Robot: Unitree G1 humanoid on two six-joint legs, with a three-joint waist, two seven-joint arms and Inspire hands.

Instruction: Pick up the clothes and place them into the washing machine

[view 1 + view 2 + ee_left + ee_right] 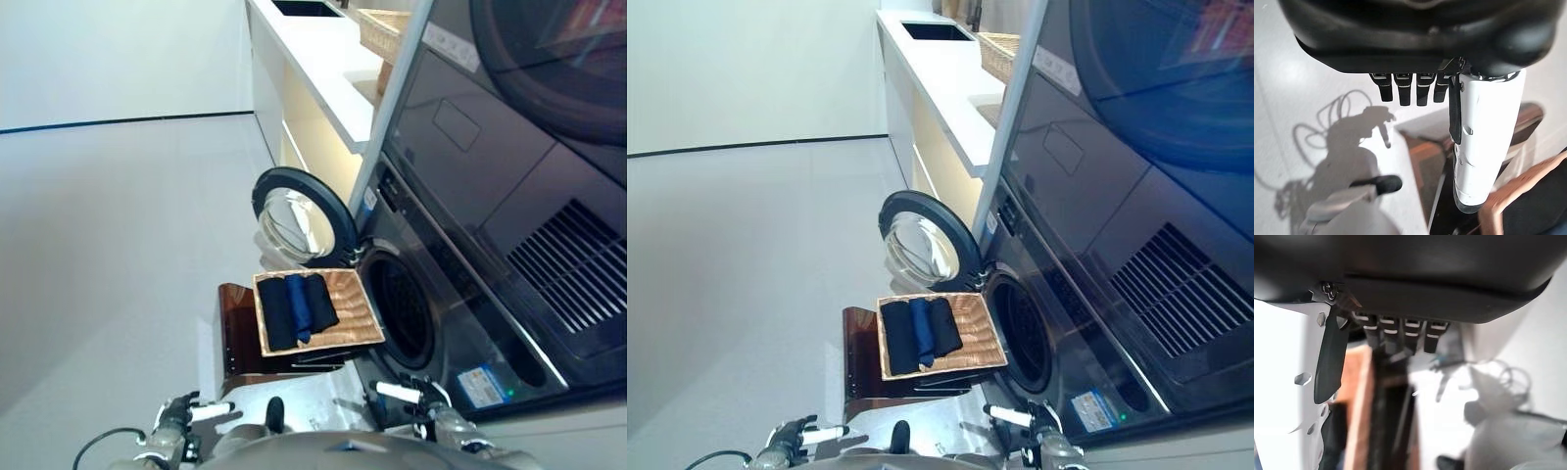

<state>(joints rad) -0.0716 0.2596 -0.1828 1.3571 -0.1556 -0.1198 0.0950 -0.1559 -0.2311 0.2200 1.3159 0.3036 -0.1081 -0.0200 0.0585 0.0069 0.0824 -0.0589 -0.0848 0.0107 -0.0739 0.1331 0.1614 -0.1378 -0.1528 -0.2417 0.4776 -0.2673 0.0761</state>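
Note:
Folded clothes (297, 308), two black and one blue, lie side by side in a flat wicker tray (355, 304). The tray rests on a brown stool (235, 338) just left of the washing machine's round opening (402, 311). Its glass door (299, 220) is swung wide open beyond the tray. My left hand (181, 416) hangs low, short of the stool, open and holding nothing; its white-covered thumb (1484, 142) points toward the tray's corner (1513, 198). My right hand (421, 395) is open and empty in front of the machine, thumb (1320, 382) straight.
A dark dryer (549, 78) is stacked above the washing machine. A white counter (313, 54) with a wicker basket (384, 29) runs from beside the machines toward the far wall. Pale floor (108, 245) spreads out to the left.

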